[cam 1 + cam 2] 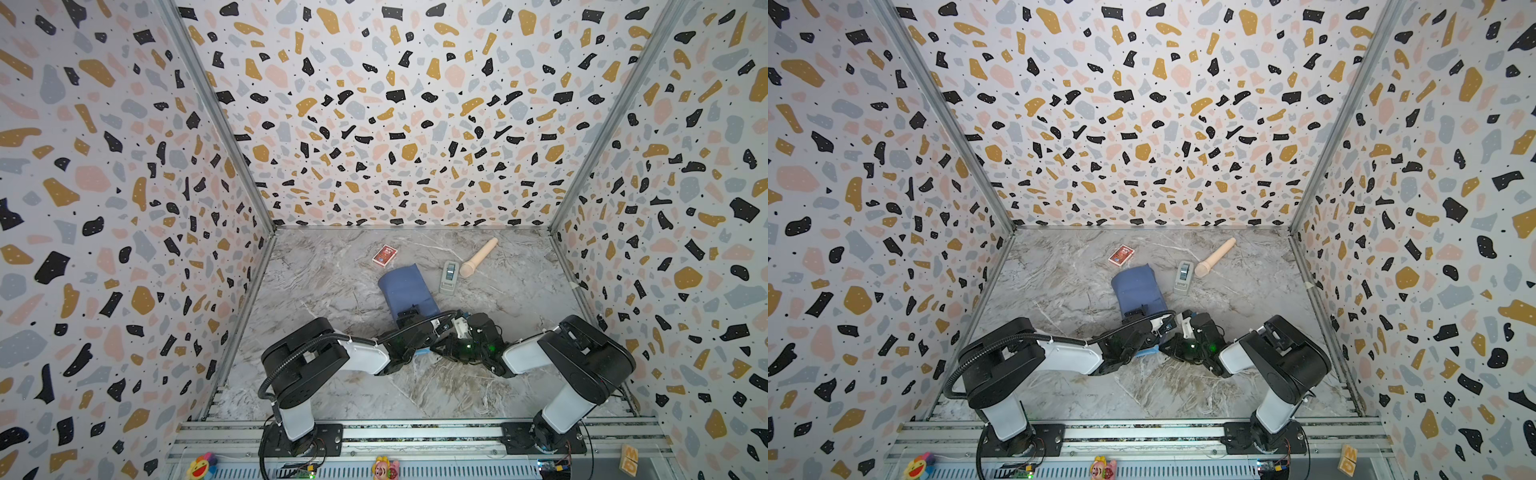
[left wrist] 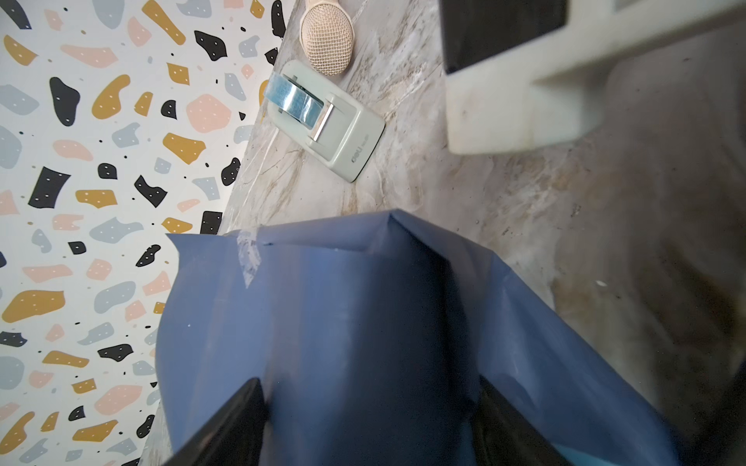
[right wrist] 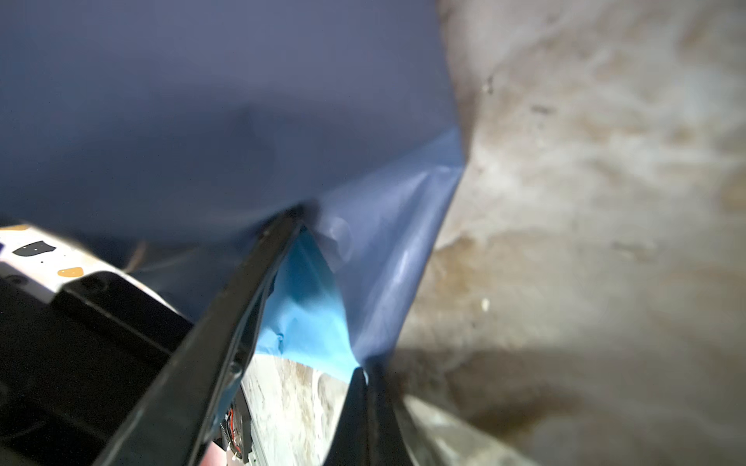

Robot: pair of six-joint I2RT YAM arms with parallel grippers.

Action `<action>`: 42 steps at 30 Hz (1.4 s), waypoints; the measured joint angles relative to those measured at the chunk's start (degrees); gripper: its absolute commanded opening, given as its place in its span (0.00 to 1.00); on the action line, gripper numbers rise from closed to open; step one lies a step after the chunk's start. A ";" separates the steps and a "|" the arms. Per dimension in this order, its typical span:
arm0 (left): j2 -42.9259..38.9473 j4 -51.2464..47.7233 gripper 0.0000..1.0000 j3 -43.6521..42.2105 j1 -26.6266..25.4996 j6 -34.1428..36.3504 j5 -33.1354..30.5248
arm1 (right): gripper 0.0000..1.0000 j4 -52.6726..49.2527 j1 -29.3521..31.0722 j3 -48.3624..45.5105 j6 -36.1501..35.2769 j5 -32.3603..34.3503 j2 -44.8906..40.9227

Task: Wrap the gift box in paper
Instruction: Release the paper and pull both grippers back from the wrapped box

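Left pincer (image 2: pixel 367 381) spread wide, clamping paper (image 2: pixel 363 314) bundle between fingers; gift box hidden inside. Right pincer (image 3: pixel 365 377) pinched shut on flap corner at its tips. Risk: hard tug tears thin flap, or drags bundle from left's hold, wrap loosens.

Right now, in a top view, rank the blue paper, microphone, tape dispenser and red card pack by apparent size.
1. blue paper, clearly largest.
2-3. microphone and tape dispenser: too close to rank; the microphone is longer, the dispenser wider.
4. red card pack, smallest.
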 measured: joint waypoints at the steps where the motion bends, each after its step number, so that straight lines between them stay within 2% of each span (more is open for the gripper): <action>1: 0.00 -0.04 0.79 0.00 0.00 -0.09 0.07 | 0.00 -0.76 -0.09 -0.24 -0.02 0.00 -0.66; 4: -0.13 -0.90 0.81 0.44 0.00 -0.79 0.72 | 0.01 -3.52 -1.29 -1.46 -0.57 -0.42 -4.20; 8: -2.80 -3.26 0.86 0.55 0.20 -3.19 4.74 | 0.07 -8.13 -6.84 -2.19 -3.61 -0.55 -10.82; 12: -9.40 -4.83 0.87 0.50 0.28 -6.84 9.77 | 0.19 -13.05 -12.70 -0.46 -7.87 0.35 -15.58; 15: -15.69 -3.45 0.87 -1.27 0.72 -10.62 12.59 | 0.30 -15.96 -14.16 3.96 -10.99 1.99 -16.04; 17: -20.87 -1.46 0.86 -4.66 2.43 -15.72 14.45 | 0.38 -16.24 -14.19 7.32 -12.48 2.45 -15.76; 19: -24.55 -0.15 0.84 -7.76 6.29 -22.64 16.39 | 0.45 -15.37 -14.19 10.45 -13.31 2.69 -14.56; 21: -25.77 0.42 0.82 -9.40 10.69 -29.90 18.16 | 0.55 -14.10 -14.12 12.92 -13.81 2.56 -12.24; 23: -25.03 0.37 0.79 -9.70 15.13 -38.64 19.87 | 0.59 -13.03 -13.88 15.28 -13.88 1.99 -8.63; 27: -21.20 0.81 0.74 -9.70 21.33 -52.50 25.27 | 0.62 -12.44 -12.22 19.43 -13.81 0.39 -1.40; 31: -14.19 1.62 0.71 -9.09 25.38 -61.96 33.35 | 0.61 -12.15 -9.40 21.46 -13.55 -1.73 2.29; 36: -10.97 2.86 0.72 -8.94 26.45 -68.02 39.56 | 0.60 -10.27 -6.71 20.06 -12.00 -2.69 1.81; 42: -18.29 3.28 0.75 -12.94 33.46 -70.55 41.92 | 0.62 -11.89 -3.43 17.59 -12.33 -2.08 -1.44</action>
